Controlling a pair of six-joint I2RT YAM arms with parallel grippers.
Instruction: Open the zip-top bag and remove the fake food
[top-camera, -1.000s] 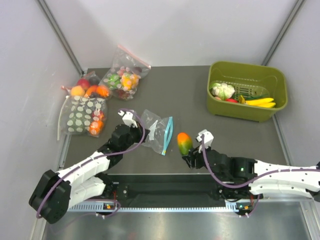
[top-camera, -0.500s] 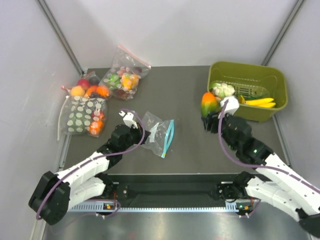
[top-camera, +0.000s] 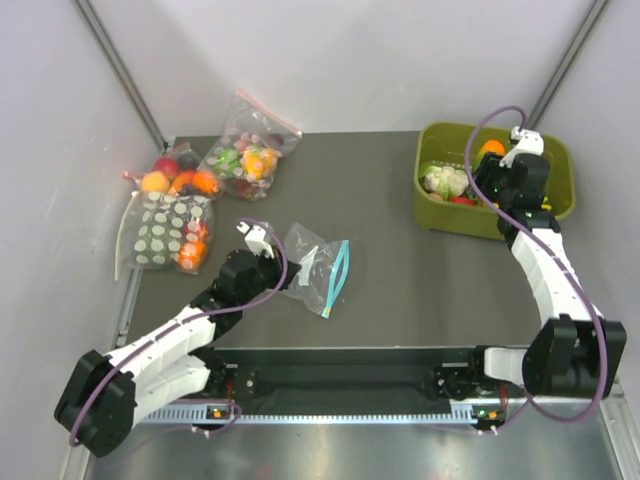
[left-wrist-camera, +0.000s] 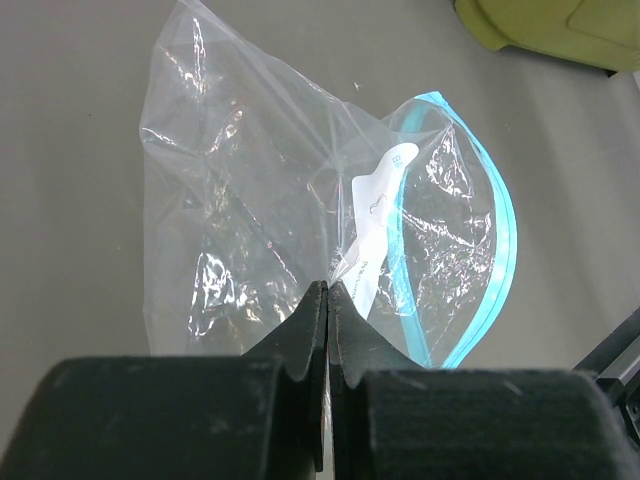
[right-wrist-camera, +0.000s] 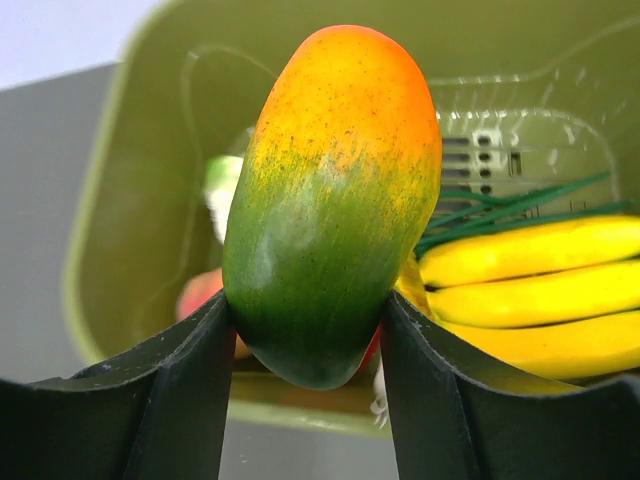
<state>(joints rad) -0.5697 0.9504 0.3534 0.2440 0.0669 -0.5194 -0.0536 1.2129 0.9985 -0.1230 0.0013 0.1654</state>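
Well left of the green bin (top-camera: 480, 228), the left gripper (left-wrist-camera: 328, 295) pinches an edge of the seemingly empty zip-top bag (top-camera: 318, 262), whose teal mouth gapes. The right gripper (right-wrist-camera: 305, 320), beside the bag 1 second ago, now hangs over the bin clamping the green-and-orange fake food (right-wrist-camera: 335, 200). Release likely comes next.

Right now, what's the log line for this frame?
left claw: shut on bag | right claw: holds mango over bin | bag: open, empty
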